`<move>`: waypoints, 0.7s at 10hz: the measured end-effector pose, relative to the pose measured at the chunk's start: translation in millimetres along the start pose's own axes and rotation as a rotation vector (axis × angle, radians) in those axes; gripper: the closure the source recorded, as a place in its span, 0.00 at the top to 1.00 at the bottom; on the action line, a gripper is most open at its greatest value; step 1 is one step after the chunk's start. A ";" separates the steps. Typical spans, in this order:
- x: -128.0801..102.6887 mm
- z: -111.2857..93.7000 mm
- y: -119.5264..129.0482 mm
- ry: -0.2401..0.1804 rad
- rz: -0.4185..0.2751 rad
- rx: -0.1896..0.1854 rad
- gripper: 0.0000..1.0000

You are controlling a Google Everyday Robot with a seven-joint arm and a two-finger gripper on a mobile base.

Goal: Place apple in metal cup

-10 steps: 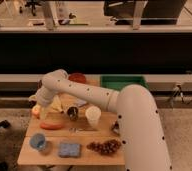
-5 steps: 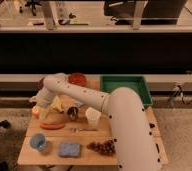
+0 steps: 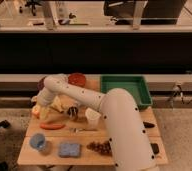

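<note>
Stage: early, nothing placed yet | gripper (image 3: 41,106): fingers spread wide, hanging over the apple (image 3: 36,111) at the table's (image 3: 53,156) 9 o'clock edge (contact unclear) | metal cup (image 3: 73,113): at apple's 3 o'clock, no apple inside | left: grasp, lift, carry, release.

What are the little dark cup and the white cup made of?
The small dark cup looks like shiny metal, with pale glints on it. The white cup looks matte, perhaps paper or plastic. The claw hangs left, by the apple.
</note>
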 end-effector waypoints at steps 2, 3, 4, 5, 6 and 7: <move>9.5 -2.0 -0.7 0.010 0.011 0.003 0.80; 15.0 -4.3 -0.1 0.016 0.018 0.006 0.78; 18.5 -4.5 0.9 0.020 0.022 0.007 0.75; 19.2 -2.8 1.7 0.021 0.021 0.005 0.74; 18.6 -0.4 2.6 0.020 0.021 0.003 0.68; 19.8 0.8 3.2 0.020 0.023 0.000 0.65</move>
